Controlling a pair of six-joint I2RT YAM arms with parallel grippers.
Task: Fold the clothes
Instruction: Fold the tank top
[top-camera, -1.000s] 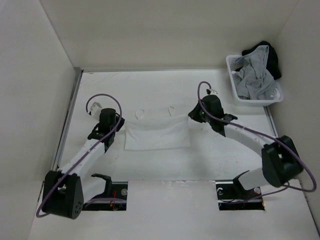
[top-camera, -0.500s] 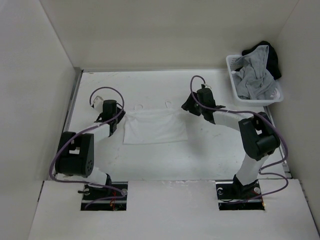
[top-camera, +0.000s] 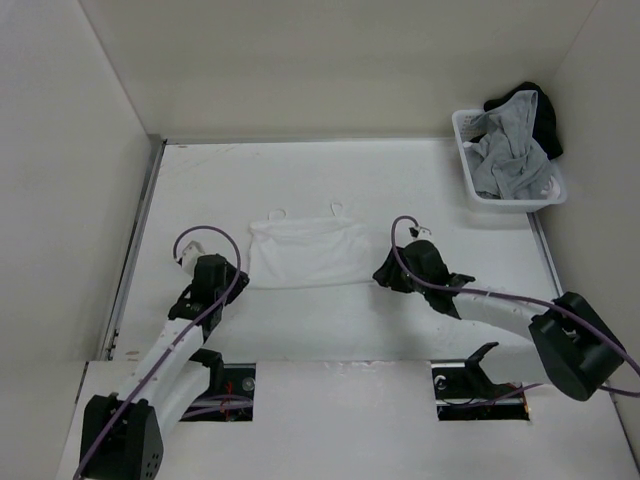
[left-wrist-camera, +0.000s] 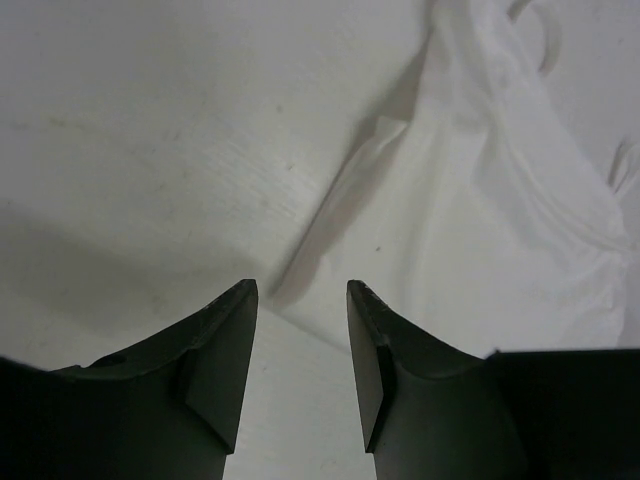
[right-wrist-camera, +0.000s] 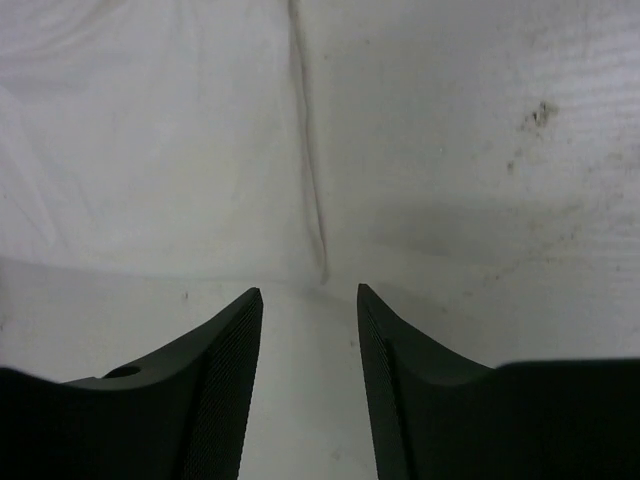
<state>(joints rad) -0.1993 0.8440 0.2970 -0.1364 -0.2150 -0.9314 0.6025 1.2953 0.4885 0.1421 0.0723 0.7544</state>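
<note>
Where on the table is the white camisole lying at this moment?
In the top view, the white camisole lies flat near the middle of the table, between the left gripper and the right gripper, strap loops toward the far wall.

Clothes (left-wrist-camera: 480, 260) cut off at right edge, left wrist view.

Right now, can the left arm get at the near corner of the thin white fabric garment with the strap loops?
Probably yes. The left pincer is open, and the corner of the thin white fabric garment lies just ahead of it; nothing stands between them.
</note>
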